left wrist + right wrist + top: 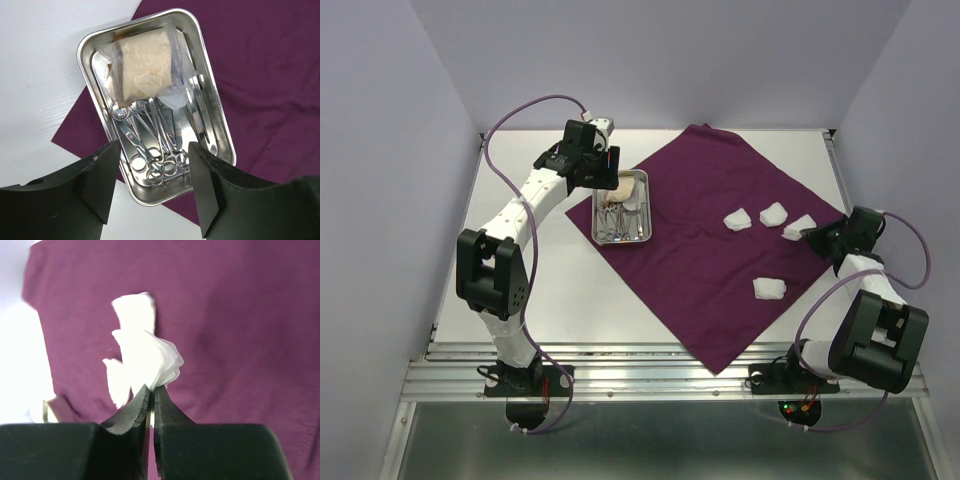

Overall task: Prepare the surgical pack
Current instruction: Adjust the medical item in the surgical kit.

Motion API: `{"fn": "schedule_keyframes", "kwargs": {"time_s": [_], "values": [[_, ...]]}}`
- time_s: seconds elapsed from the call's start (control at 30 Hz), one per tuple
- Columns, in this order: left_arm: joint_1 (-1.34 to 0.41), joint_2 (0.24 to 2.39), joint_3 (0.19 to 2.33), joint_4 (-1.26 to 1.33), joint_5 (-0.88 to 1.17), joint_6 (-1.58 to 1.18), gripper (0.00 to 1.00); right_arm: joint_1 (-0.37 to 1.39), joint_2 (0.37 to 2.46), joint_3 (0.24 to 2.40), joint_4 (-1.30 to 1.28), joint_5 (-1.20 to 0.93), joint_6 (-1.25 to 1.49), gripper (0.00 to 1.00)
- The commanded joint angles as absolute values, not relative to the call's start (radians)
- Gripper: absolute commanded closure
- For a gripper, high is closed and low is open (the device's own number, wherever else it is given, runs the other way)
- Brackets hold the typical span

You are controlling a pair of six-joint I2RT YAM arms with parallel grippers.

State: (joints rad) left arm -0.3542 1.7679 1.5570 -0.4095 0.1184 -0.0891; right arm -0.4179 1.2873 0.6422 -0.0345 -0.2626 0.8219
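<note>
Right gripper [151,390] pinched closed on a white gauze pad [147,357] at the right edge of the large plum-purple square cloth [710,260], which lies on the white table [560,290]. Three loose gauze pads [769,289] lie on the cloth's right half. Left gripper [155,185] spread wide, empty, above the small shiny rectangular steel tray [221,120] at the cloth's left corner. Steel scissors and forceps [150,140] and a clear packet [145,65] lie inside the tray.

The steel tray [623,212] sits on the purple cloth [710,250]; the right arm's [867,276] jaws seemingly touch the rightmost gauze pad [797,227].
</note>
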Motion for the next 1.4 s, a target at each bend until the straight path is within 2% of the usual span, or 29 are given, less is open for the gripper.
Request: {"fn": "schedule_keyframes", "kwargs": {"time_s": [0.0,0.33,0.53,0.73,1.37], "values": [[-0.362,1.741,1.565,-0.403,0.104,-0.078,0.33,-0.401,1.292,0.713,-0.022,-0.354,0.781,0.99],[-0.362,1.729,1.551,-0.402,0.098,-0.087,0.33,-0.166,1.445,0.851,0.061,-0.377,0.807,0.99],[-0.362,1.715,1.536,-0.405,0.100,-0.081,0.33,-0.055,1.578,0.914,0.159,-0.293,0.897,0.99],[-0.362,1.715,1.534,-0.410,0.084,-0.080,0.33,-0.015,1.658,0.927,0.221,-0.193,0.974,0.99],[-0.362,1.723,1.526,-0.413,0.075,-0.074,0.33,0.078,1.687,0.848,0.199,0.046,1.137,0.99]]}}
